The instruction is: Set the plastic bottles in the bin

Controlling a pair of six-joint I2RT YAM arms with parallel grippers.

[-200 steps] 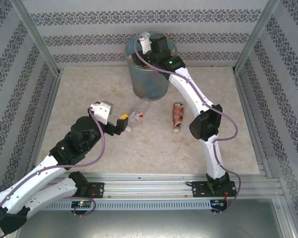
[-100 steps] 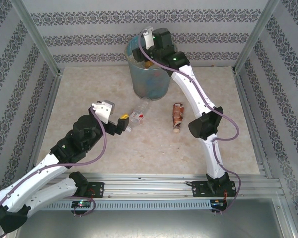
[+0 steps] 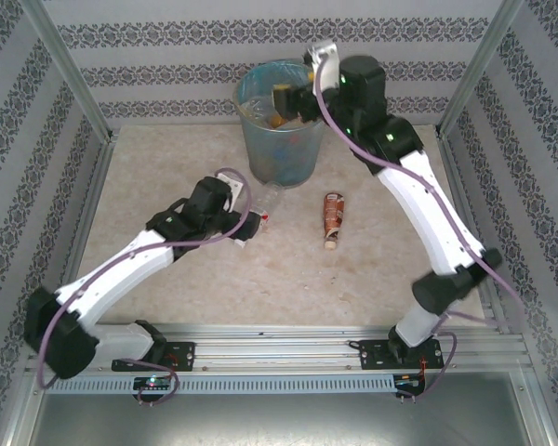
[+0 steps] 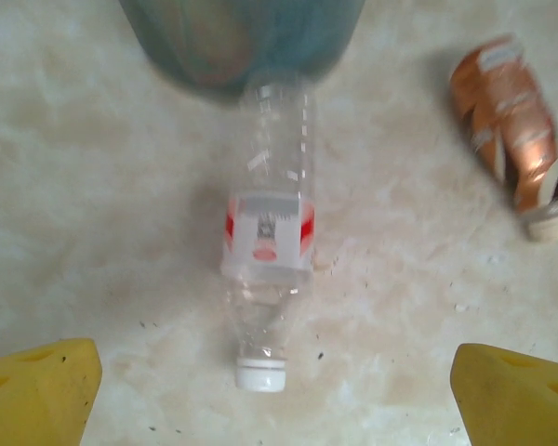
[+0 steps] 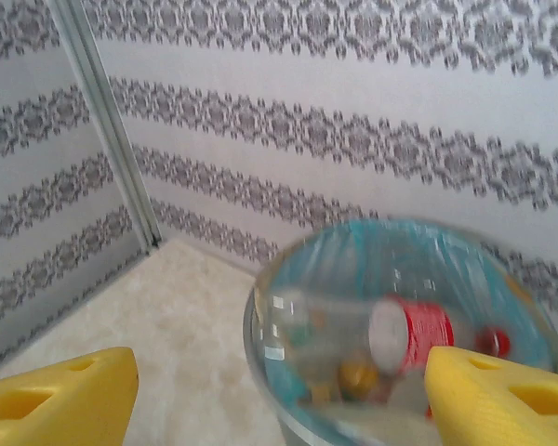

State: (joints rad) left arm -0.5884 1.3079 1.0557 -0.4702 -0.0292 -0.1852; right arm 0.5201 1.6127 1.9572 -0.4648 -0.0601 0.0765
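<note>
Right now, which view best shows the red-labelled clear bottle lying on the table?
The left wrist view: the bottle lies whole and centred, white cap toward the camera. In the top external view it is small, and the left gripper overlaps its cap end.

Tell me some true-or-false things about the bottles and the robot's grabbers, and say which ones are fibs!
1. Two bottles lie on the table: a clear bottle and a brown bottle. True.
2. The left gripper is squeezing the clear bottle. False: its fingers are spread wide and the bottle lies on the table just ahead of them, untouched.
3. There is a red-label bottle inside the bin. True.
4. The brown bottle stands upright. False: it lies on its side.
5. The right gripper is open, up by the bin, with nothing between its fingers. True.
</note>
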